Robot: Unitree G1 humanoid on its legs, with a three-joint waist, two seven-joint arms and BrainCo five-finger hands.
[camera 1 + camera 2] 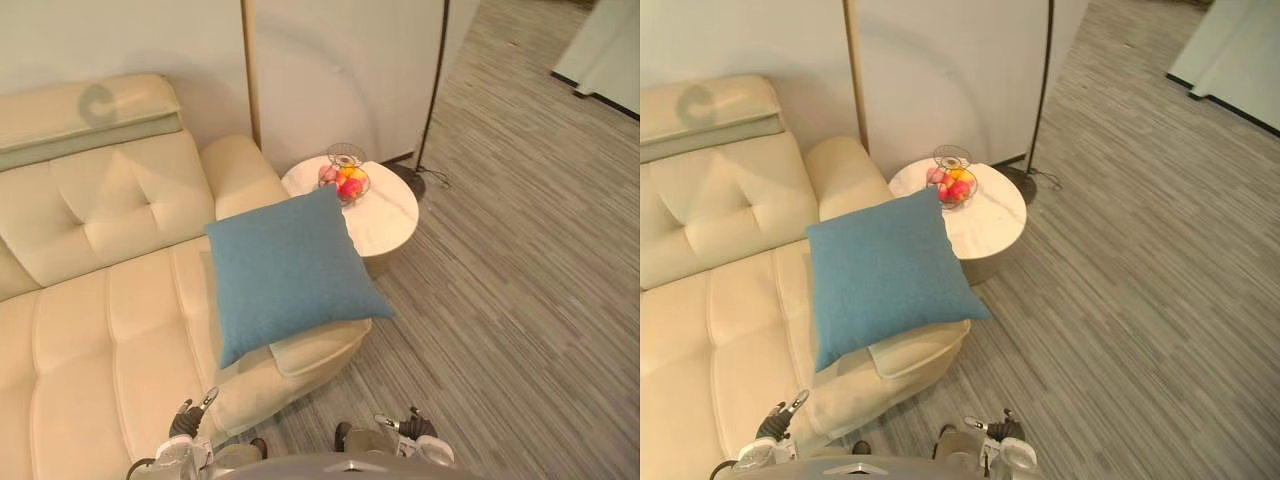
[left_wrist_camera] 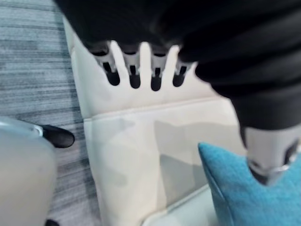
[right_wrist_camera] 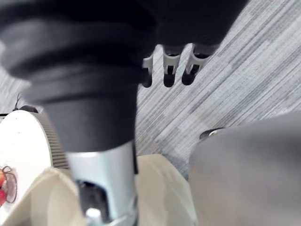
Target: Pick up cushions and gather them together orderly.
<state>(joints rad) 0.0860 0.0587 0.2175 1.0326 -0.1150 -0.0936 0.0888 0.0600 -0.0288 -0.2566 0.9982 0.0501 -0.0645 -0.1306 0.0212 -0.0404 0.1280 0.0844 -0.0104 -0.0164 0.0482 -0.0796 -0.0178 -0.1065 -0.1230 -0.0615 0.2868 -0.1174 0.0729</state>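
A round white table (image 1: 398, 225) stands just beside the end of the cream sofa (image 1: 100, 300). A wire basket of fruit (image 1: 345, 180) sits on the table. A thin lamp pole (image 1: 435, 90) stands behind the table, on the grey striped carpet (image 1: 520, 280).

The blue cushion (image 1: 290, 270) lies across the armrest at the end of the sofa. It is square, so no side is longer. One corner points at the table and comes close to the basket. Another corner sticks out past the sofa's edge.

The left hand (image 1: 190, 420) hangs low by the sofa front, fingers (image 2: 134, 70) straight, holding nothing. The right hand (image 1: 412, 430) hangs over the carpet, fingers (image 3: 169, 70) straight too, holding nothing.
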